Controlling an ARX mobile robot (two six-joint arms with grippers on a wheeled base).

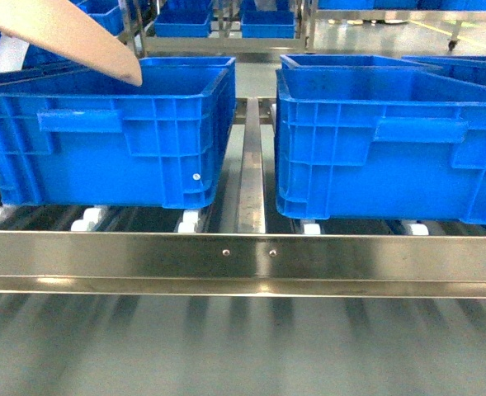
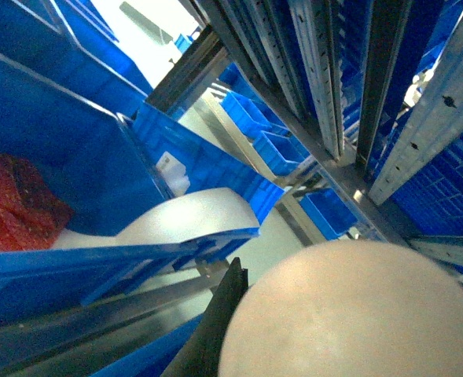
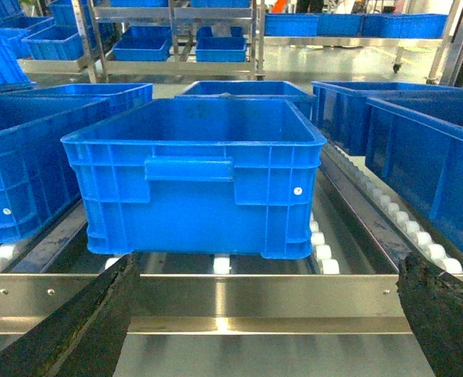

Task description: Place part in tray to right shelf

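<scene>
Right pincer [image 3: 266,314] spread wide before shelf [image 1: 243,256], left pincer holding tray [image 1: 69,37] over left crate [image 1: 110,136]

Right gripper [image 3: 266,314]: jaws spread wide — the two dark, rough-surfaced fingers [image 3: 82,330] sit at the far lower corners of the right wrist view, nothing between them.
Left gripper: nearly closed — holding the beige tray.
Arms: neither visible in the head view.

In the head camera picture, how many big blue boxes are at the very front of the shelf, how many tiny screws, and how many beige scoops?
Front blue crates: 2
Screws: 2
Beige tray: 1
Total: 5
</scene>
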